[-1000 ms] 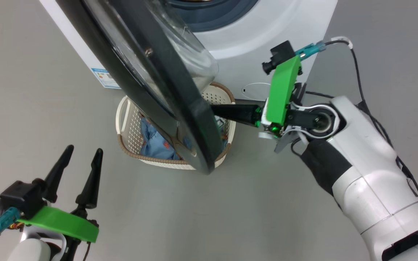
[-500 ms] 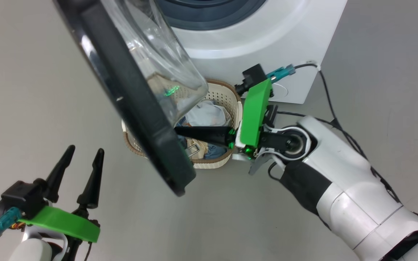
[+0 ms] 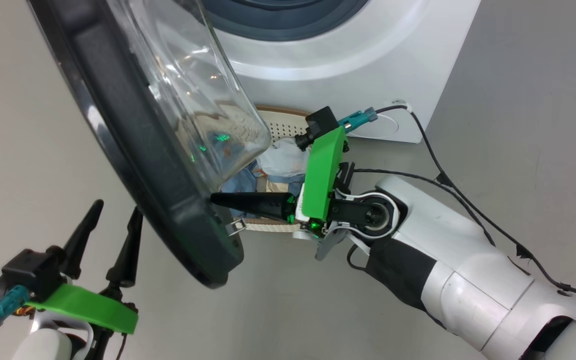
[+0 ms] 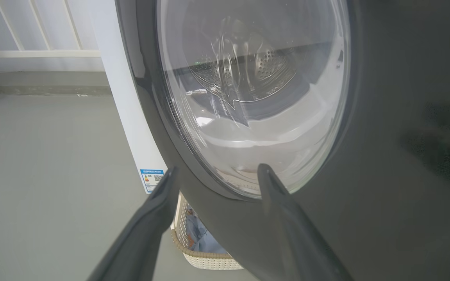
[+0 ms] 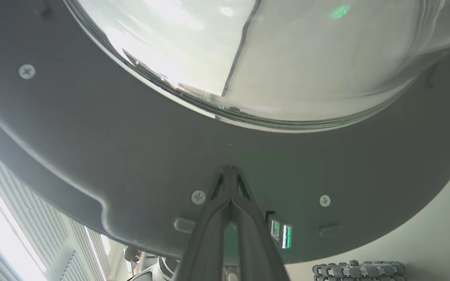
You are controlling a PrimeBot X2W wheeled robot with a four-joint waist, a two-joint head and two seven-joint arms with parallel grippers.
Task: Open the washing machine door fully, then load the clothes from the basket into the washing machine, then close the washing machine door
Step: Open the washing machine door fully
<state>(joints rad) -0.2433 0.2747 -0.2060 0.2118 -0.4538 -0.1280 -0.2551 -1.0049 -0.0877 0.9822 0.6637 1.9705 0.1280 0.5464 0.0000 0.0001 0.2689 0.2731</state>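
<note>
The washing machine door (image 3: 133, 150) stands swung out to the left, with its black rim and bulging glass bowl (image 3: 193, 95) facing the white washing machine (image 3: 348, 65). My right gripper (image 3: 216, 199) is shut, with nothing held, and its tips press on the door's inner rim (image 5: 131, 156) just above the latch (image 5: 281, 234). The basket (image 3: 280, 117) sits below the machine, mostly hidden by the door and my arm. Pale and blue clothes (image 3: 283, 160) lie in it. My left gripper (image 3: 116, 210) is open at the lower left, just outside the door's outer face (image 4: 385, 156).
Grey floor lies all around. A blue label (image 4: 152, 179) marks the machine's side, and a round flap (image 3: 390, 125) sits low on its front. A black cable (image 3: 468, 200) trails over my right forearm. A railing (image 4: 33, 50) stands far behind.
The door has swung further open to the left, with my shut right gripper following against its inner rim. More of the basket's clothes show. The left gripper has not moved.
</note>
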